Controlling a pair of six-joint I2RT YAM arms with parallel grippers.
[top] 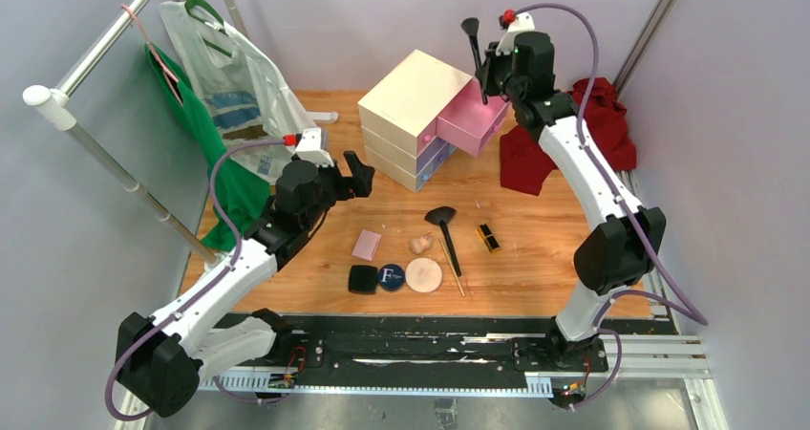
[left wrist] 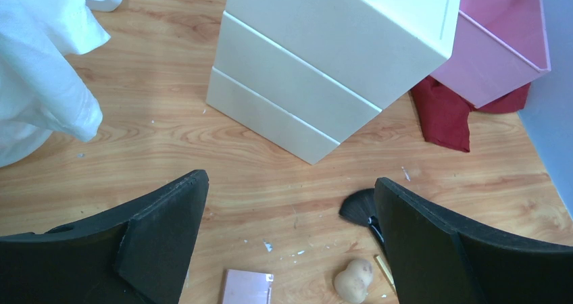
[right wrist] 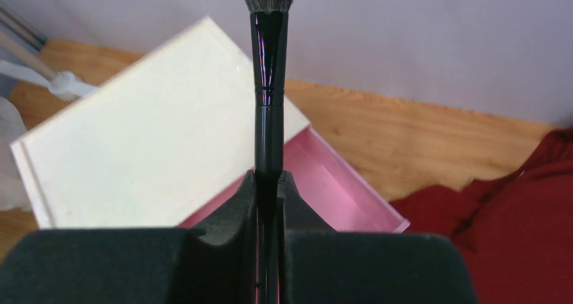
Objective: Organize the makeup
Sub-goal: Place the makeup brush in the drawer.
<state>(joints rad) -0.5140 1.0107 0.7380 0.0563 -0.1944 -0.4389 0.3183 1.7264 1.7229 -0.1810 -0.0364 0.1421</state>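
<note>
The right gripper (right wrist: 269,186) is clamped on the handle of a slim black brush (right wrist: 268,94), which rises straight out past the fingertips with its bristles at the far end. Just beyond the jaws lies the open pink drawer (right wrist: 338,189) of the cream chest (right wrist: 148,135). A red cloth (right wrist: 527,216) sits off to their right.

The left gripper (left wrist: 290,243) hangs above the table (left wrist: 169,142) with its jaws wide apart and nothing between them. Closest in the gap lie a pink square (left wrist: 246,287) and a beige sponge (left wrist: 355,280). The head of a black fan brush (left wrist: 358,206) shows just beside the right finger (left wrist: 432,243). Farther ahead stands the chest, and a white bag (left wrist: 40,67) hangs to the left.

Behind these jaws, toward the arm bases, a black square compact (top: 362,278), a round navy compact (top: 390,277) with a white letter and a beige puff (top: 423,274) lie in a row. A pencil (top: 455,275) lies beside the fan brush's handle, and a black-gold lipstick (top: 488,237) sits apart to the right.
</note>
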